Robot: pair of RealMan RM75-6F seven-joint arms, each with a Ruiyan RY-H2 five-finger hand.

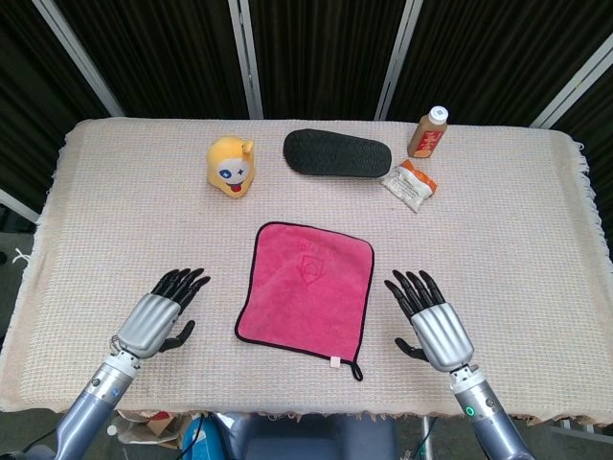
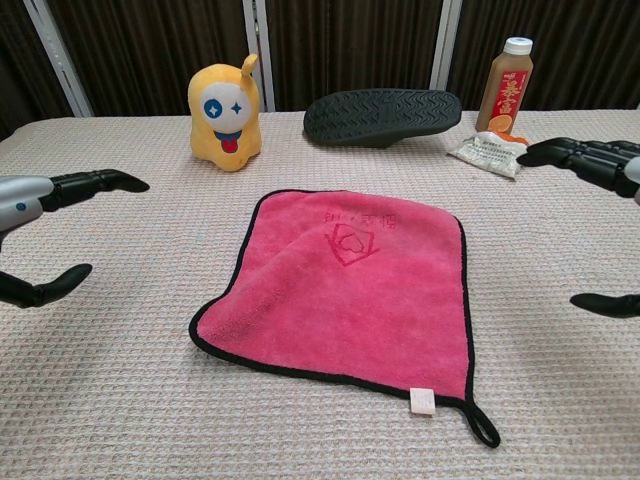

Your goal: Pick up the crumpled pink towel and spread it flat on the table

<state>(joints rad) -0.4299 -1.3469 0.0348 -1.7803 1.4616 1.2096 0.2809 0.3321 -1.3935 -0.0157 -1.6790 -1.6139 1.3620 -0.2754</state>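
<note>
The pink towel with black trim lies spread flat on the woven tablecloth, its hanging loop at the near right corner. My left hand hovers to the left of the towel, fingers extended and apart, holding nothing. My right hand is to the right of the towel, fingers also spread and empty. Neither hand touches the towel.
A yellow cartoon toy stands at the back left. A black shoe sole lies behind the towel. A brown bottle and a snack packet sit at the back right. The table's front edge is close behind my hands.
</note>
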